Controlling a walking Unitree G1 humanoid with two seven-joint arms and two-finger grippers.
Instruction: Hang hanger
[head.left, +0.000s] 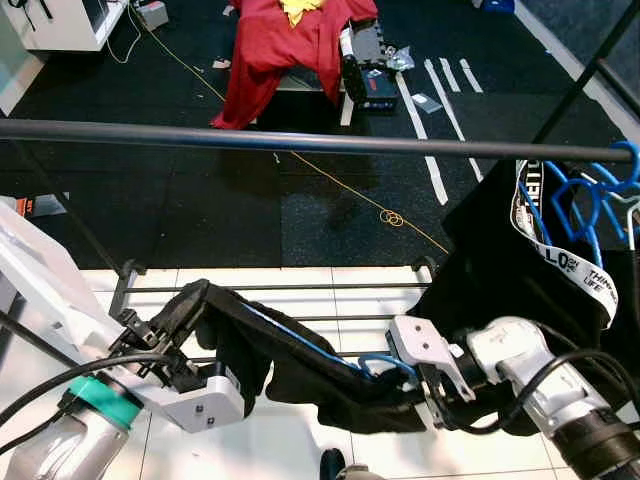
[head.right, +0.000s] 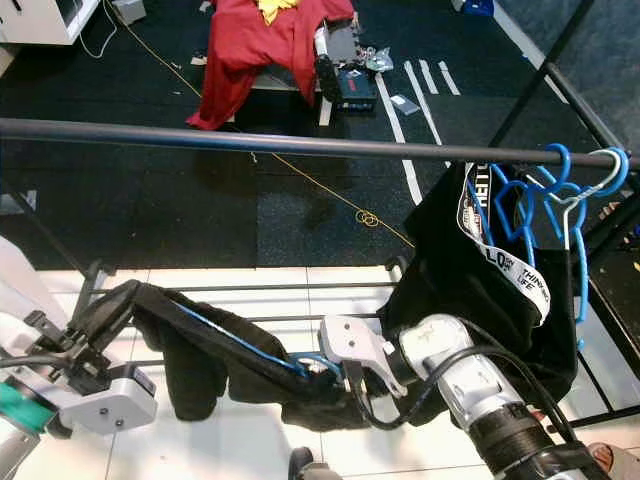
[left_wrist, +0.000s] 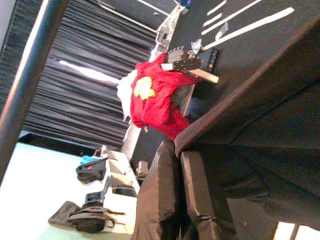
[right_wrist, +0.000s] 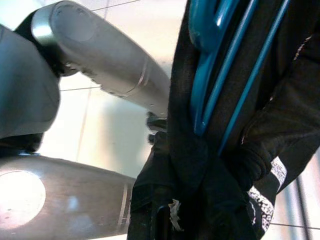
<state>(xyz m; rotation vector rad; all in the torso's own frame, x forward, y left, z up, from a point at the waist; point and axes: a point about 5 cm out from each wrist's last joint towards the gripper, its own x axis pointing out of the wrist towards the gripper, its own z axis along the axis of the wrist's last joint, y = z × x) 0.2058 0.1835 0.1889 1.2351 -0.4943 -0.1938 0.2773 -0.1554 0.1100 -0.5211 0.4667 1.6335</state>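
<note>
1. Blue plastic hanger carrying a black garment lies stretched between the two grippers, well below the dark rail and in front of it.
2. Left gripper is closed on one end of the black garment, below the rail's left part; its black fingers press together against the cloth in the left wrist view.
3. Right gripper sits at the hanger's hook end, below the rail's right part; whether its fingers are closed on anything cannot be told, as cloth covers them.
4. Other blue hangers with a black shirt already hang at the rail's right end.
5. Beyond the rail, a red cloth drapes over a stool on the dark floor.
</note>
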